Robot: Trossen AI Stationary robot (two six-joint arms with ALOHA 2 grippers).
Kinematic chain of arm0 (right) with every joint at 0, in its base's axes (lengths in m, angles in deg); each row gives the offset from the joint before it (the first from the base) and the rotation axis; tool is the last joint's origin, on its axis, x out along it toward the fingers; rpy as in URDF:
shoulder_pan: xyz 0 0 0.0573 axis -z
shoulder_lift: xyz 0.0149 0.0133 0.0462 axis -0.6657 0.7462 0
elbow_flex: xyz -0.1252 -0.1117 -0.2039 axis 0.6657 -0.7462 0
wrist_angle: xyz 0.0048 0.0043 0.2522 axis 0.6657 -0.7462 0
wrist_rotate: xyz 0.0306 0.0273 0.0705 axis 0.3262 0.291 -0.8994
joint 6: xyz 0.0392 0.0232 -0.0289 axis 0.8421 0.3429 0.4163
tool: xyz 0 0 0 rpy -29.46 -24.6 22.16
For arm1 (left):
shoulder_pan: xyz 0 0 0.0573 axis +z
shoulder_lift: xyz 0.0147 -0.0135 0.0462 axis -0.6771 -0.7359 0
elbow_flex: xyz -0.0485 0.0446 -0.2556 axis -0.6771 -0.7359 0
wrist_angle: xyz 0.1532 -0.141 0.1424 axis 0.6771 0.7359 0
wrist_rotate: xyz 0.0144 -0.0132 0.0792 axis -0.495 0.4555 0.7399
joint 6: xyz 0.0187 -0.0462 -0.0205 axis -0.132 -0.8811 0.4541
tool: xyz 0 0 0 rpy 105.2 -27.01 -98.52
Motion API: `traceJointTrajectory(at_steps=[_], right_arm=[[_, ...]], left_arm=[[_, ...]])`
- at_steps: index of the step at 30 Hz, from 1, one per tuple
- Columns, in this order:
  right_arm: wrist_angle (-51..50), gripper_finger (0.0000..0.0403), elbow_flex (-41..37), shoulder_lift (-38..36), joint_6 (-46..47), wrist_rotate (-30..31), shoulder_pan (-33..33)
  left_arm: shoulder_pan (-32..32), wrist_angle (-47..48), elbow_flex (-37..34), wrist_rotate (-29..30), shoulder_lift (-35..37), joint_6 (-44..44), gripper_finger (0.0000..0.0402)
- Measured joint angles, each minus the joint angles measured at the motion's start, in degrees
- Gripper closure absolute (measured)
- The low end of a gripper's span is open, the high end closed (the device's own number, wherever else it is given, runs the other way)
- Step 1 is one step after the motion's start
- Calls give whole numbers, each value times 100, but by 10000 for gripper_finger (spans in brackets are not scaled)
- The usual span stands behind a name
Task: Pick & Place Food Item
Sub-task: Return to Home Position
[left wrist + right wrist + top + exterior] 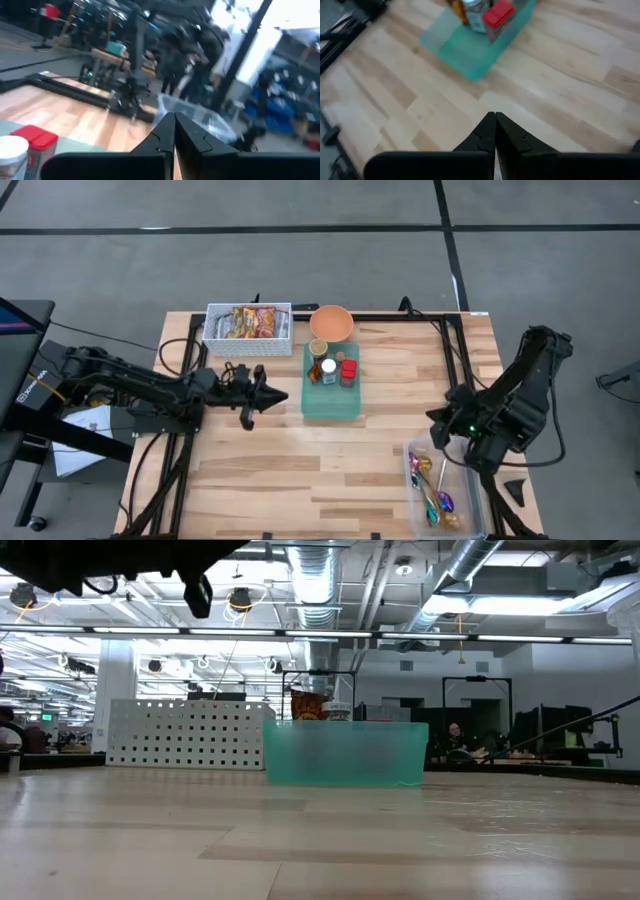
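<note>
Inside the transparent bin (470,480) lie the spoons (437,490) and the seasonings (330,370) stand in the blue bin (332,405), so we judge only parking is left; the left gripper (268,395) beside the blue bin and the right gripper (495,122) over bare table are closed and empty.

Two matte-black jointed arms: the left arm (130,385) bears a white-lettered label (38,380) and looping black cables, its dark fingers (192,140) tapering to angular tips; the right arm (520,385) shows a green light (471,430).
</note>
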Motion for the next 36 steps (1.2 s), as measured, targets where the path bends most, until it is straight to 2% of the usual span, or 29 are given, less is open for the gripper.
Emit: traceJointTrajectory(at_steps=[6,12,15,20,24,33,36], right_arm=[[54,403,0,2,395,-93,394],[441,403,0,2,466,-813,525],[444,403,0,11,765,-849,525],[452,403,0,17,898,-841,525],[478,403,0,17,1037,-834,525],[574,403,0,17,1044,-827,525],[582,403,0,17,1043,-815,525]], left_arm=[[-34,453,-308,-670,553,606,401],[-28,694,-1122,-765,1861,962,401],[-22,920,-1498,-765,2542,957,401],[156,1817,-1839,-708,3538,1048,401],[430,2208,-1992,-789,4269,1246,401],[1095,3872,-1991,-1500,5637,1212,401],[1254,4210,-1986,-1549,5785,1274,402]])
